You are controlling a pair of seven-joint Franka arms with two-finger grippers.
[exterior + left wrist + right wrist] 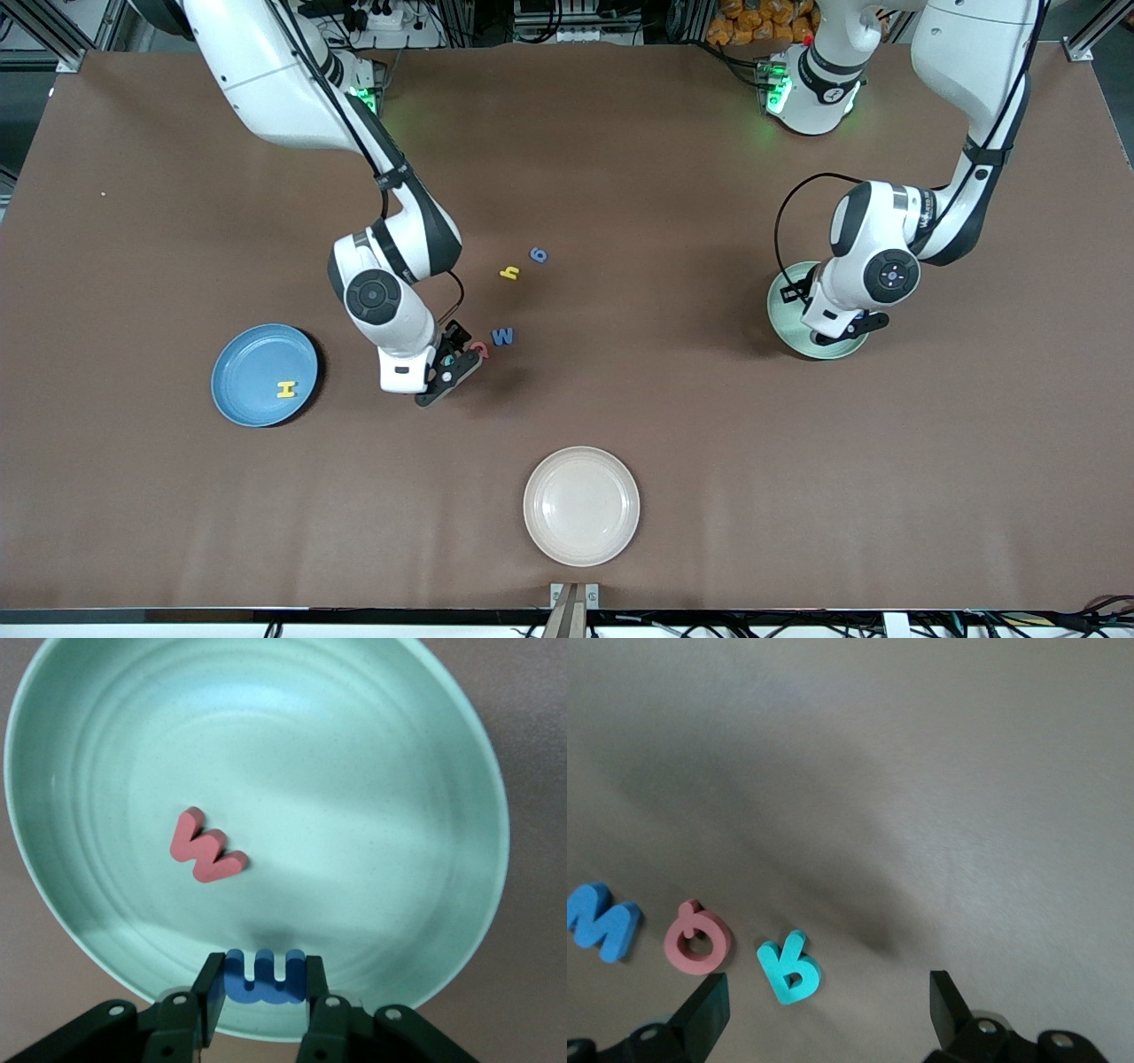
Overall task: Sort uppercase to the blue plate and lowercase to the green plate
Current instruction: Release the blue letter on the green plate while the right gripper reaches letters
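Left end effector clamped on blue m over green plate — release low, clear of red w — right end effector spread wide, teal R between its fingers.

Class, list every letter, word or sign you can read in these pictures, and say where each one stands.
"H": yellow letter on the blue plate.
"w": red letter in the green plate.
"W": blue letter on the table.
"Q": red letter on the table.
"R": teal letter on the table.
"h": yellow letter on the table.
Arm marking: too small to read.
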